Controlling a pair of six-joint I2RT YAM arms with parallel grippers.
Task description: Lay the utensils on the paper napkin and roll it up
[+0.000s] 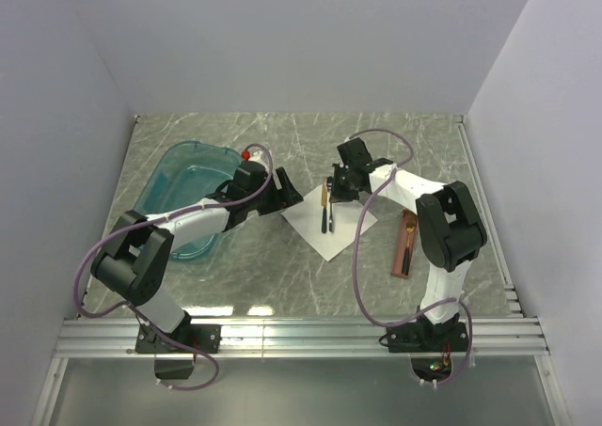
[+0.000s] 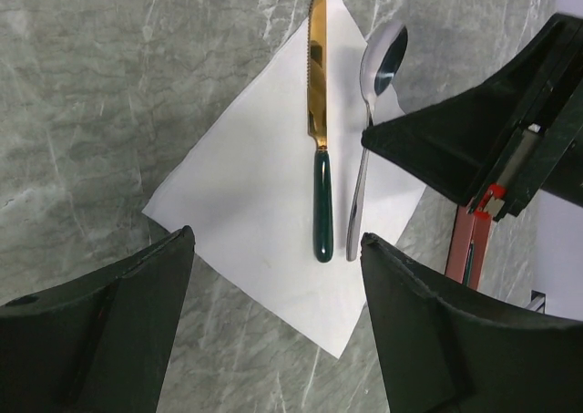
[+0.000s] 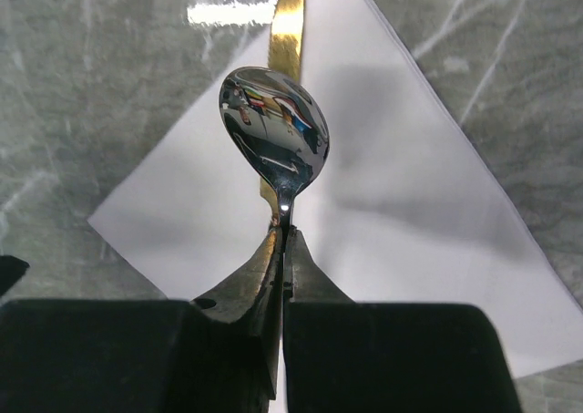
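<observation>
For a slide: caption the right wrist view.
Right gripper shut on the neck of the spoon, paper napkin and gold knife blade behind.

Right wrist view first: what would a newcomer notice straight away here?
The shiny spoon, pinched at its neck by the right claw, over the white paper napkin. Beside it a gold-bladed, green-handled knife lies on the napkin, with the open left claw near it.

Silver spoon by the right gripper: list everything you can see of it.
The polished silver metal spoon has an oval, mirror-like bowl and a slim plain handle. The right gripper is shut on its handle just below the bowl. It runs parallel to the gold-bladed, green-handled knife, apart from it, with its handle end over the white paper napkin. Whether it rests on the paper is unclear.
</observation>
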